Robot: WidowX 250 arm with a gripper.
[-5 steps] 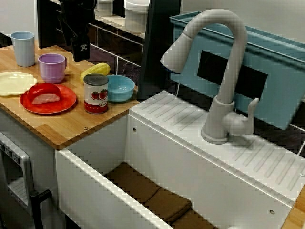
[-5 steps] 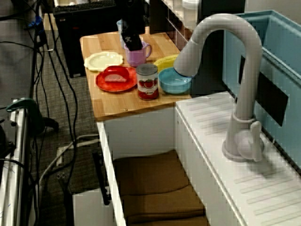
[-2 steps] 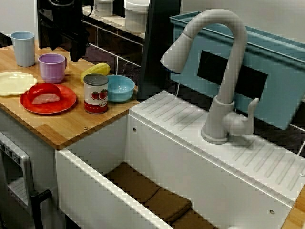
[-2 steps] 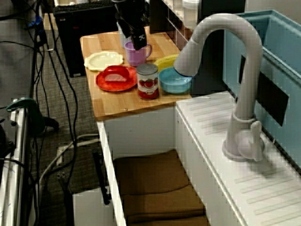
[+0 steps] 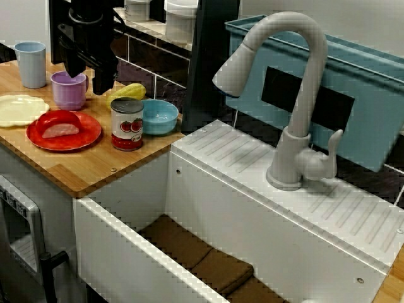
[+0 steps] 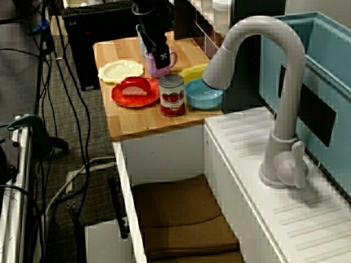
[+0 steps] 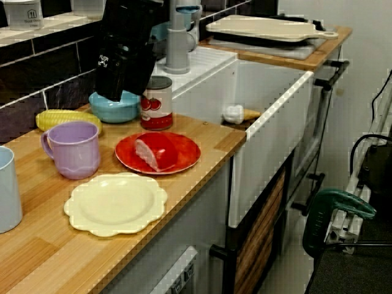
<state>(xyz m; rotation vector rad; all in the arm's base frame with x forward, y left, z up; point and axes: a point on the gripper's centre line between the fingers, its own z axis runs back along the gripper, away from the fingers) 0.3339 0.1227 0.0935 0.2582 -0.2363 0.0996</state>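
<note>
Tool (image 5: 86,82) hangs low over the back of the bench (image 5: 95,167); in the view across the sink its jaws look parted, nothing gripped. Red plate (image 5: 85,136) with a piece of meat lies near the bench front, cream plate (image 5: 19,110) beside it. Blue bowl (image 5: 161,117) sits behind the can. Purple mug (image 5: 66,93) stands upright behind the red plate, just beside one tool finger. Can (image 5: 127,124) upright; corn (image 5: 129,93) behind it, by the wall.
</note>
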